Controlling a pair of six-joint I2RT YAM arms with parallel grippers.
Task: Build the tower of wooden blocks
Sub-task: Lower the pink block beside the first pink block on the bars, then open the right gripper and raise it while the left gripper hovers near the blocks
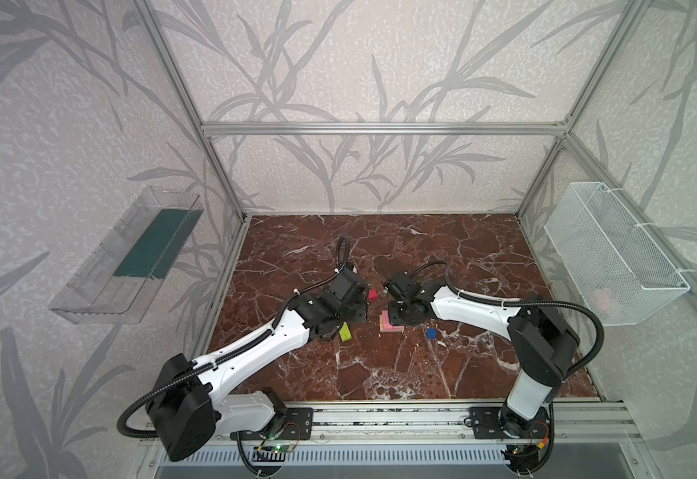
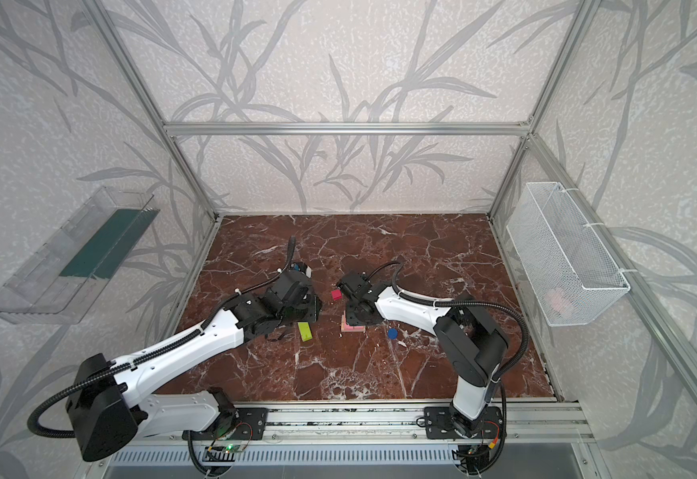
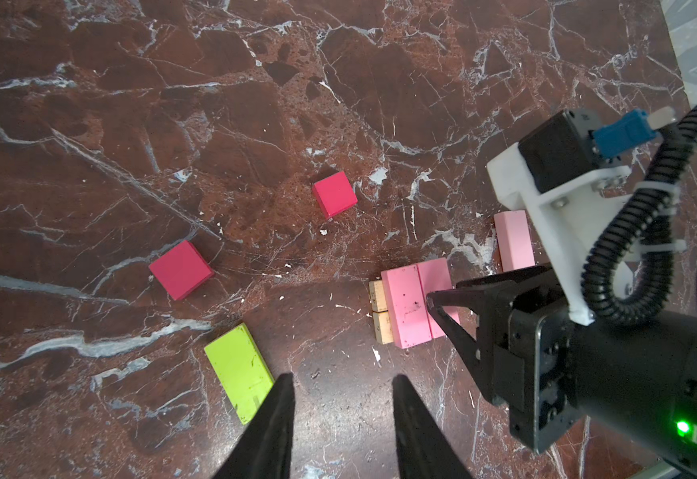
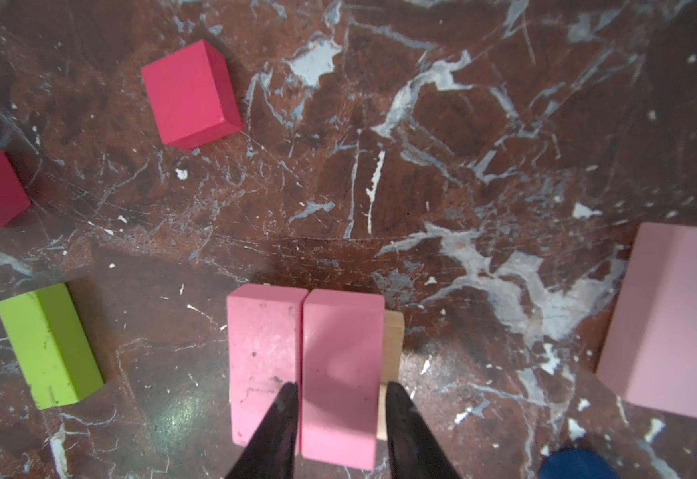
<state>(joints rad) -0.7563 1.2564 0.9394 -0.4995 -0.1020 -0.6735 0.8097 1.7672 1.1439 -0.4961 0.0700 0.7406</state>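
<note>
Right claw (image 4: 340, 387) straddles pink bar (image 4: 340, 340), grip unclear; left claw (image 3: 342, 379) spread, empty. Likely light, rigid, slick: pinch its long sides.

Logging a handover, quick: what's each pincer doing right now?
Left pincer: open, empty.
Right pincer: straddling a stacked pink bar; grip cannot be told.

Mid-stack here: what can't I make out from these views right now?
- Right gripper: in the right wrist view its fingertips flank a pink bar; grip unclear.
- Tan bars: pink bars cover all but their ends.
- Blue disc: cut by the right wrist view's edge.
- One red cube: left arm hides it in both top views.
</note>
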